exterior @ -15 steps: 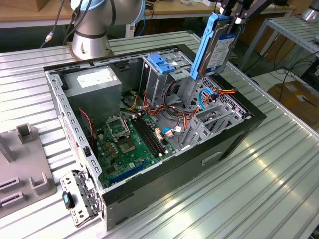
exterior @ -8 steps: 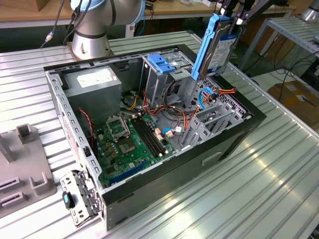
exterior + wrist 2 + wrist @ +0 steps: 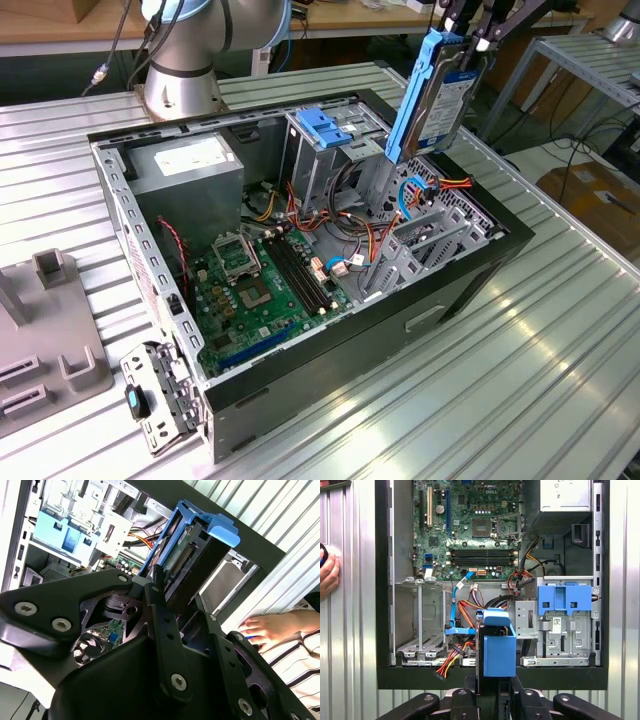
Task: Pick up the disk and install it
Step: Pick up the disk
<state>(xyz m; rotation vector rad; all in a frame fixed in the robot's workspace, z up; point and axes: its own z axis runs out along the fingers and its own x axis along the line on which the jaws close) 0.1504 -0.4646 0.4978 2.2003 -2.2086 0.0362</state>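
Note:
The disk (image 3: 432,95), grey metal in bright blue carrier rails, hangs on edge in the air above the open computer case (image 3: 330,335), over the drive bays on the exterior view's right. My gripper (image 3: 466,40) is shut on its upper end. In the first wrist view the disk (image 3: 498,649) points down at the case, between an empty metal bay (image 3: 420,617) and a grey cage with a blue latch (image 3: 565,600). In the second wrist view the black fingers (image 3: 159,597) clamp the disk (image 3: 200,547).
Loose orange, red and blue cables (image 3: 462,612) lie under the disk. The motherboard (image 3: 475,525) and power supply (image 3: 185,165) fill the rest of the case. A person's hand (image 3: 270,630) rests on the ribbed table beside the case. Grey fixtures (image 3: 50,350) stand at the exterior view's left.

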